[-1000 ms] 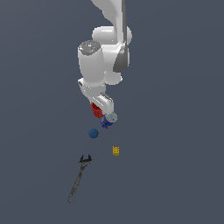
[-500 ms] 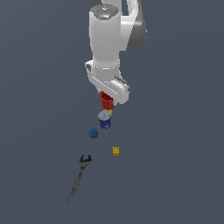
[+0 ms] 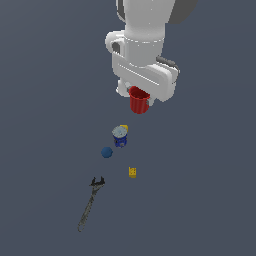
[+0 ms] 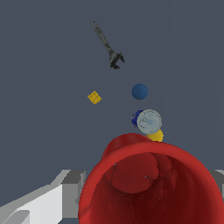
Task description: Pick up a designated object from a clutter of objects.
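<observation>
The small red cup (image 3: 139,102) hangs in the air below the white hand, well above the other items, with my gripper (image 3: 138,96) shut on its rim. In the wrist view the red cup (image 4: 151,183) fills the foreground, its open mouth facing the camera and a fingertip showing on each side of it. Below it on the floor stands the blue can with a grey lid (image 3: 120,136) (image 4: 147,121), with a bit of yellow (image 3: 124,128) behind it.
A blue ball (image 3: 106,152) (image 4: 139,91) lies near the can. A small yellow block (image 3: 132,172) (image 4: 94,97) sits toward the exterior view's right of the ball. A long dark wrench (image 3: 90,202) (image 4: 107,43) lies farthest from the arm.
The arm has risen and swung toward the exterior view's right, lifting the red cup up and away from the can and the ball.
</observation>
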`<state>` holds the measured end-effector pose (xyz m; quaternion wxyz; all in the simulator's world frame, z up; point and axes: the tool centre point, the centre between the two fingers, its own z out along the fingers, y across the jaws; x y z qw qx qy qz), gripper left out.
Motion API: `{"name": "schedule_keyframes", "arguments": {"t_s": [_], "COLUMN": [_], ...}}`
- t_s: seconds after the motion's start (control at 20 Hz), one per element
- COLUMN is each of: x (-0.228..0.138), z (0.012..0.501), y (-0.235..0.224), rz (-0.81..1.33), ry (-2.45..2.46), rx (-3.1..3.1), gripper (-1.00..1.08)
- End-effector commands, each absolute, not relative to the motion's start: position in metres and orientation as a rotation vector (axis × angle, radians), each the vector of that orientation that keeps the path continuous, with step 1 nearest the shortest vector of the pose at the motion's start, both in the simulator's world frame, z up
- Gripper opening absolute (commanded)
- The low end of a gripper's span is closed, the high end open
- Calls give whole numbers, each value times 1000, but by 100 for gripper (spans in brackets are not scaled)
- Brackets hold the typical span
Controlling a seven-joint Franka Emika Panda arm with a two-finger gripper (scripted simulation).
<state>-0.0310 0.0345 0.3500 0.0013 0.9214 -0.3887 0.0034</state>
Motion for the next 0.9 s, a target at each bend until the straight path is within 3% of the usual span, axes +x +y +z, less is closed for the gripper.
{"name": "schedule_keyframes", "arguments": {"t_s": [0.0,0.4,0.85], "x": [-25,-10,-1], "z": [373,422,446], "y": [47,77,91], "rz": [9,3,0], "ry": [-1220,-1220,-1220], "rx": [2893,2895,2895], "gripper": [-100,-100,-100]}}
